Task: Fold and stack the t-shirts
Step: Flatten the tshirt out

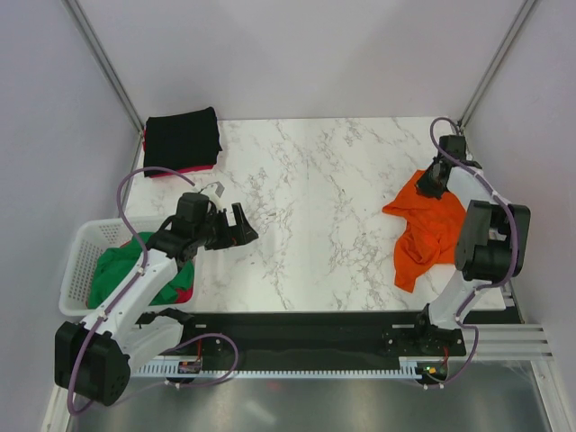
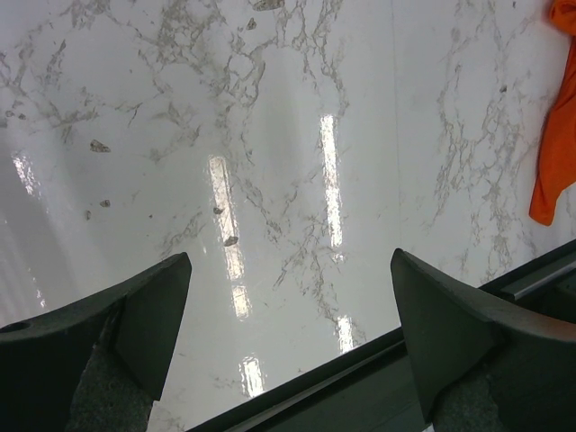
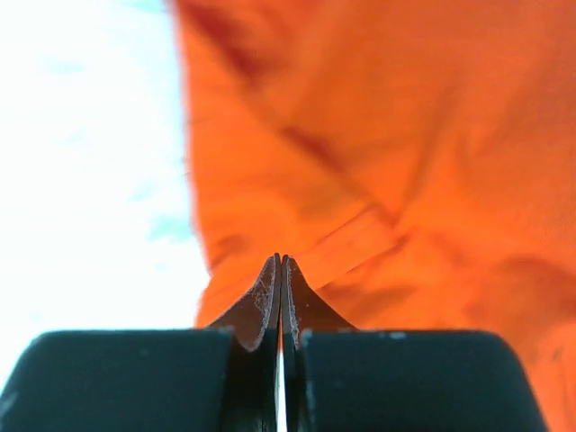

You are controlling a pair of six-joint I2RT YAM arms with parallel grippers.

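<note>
Left pincer (image 1: 245, 225) first: its jaws stand as wide as they go and hold nothing, hovering over bare marble table (image 1: 315, 180) just right of the white basket (image 1: 79, 261). A green t-shirt (image 1: 121, 270) is heaped in that basket with a bit of pink-red cloth at its near corner. Beyond, at the far left corner of the table, a folded black t-shirt (image 1: 183, 137) sits on top of a pink-red one (image 1: 166, 171), of which only the edge shows.

To the right of the open middle, well apart from my left side, lies the orange t-shirt (image 1: 425, 232), crumpled rather than spread, its long axis running from the far edge towards me. My right pincer (image 3: 281, 263) is over its far end with the jaws pressed together; the tips meet over the orange cloth, but I cannot tell whether any fabric is caught between them.

As I judge it, the shirt trails towards my base from the right pincer, and the right arm is much the nearer. Once cloth is nipped, pulling left towards the clear middle would bring it where my left pincer can take a corner and spread it flat — folding has not begun on this one
</note>
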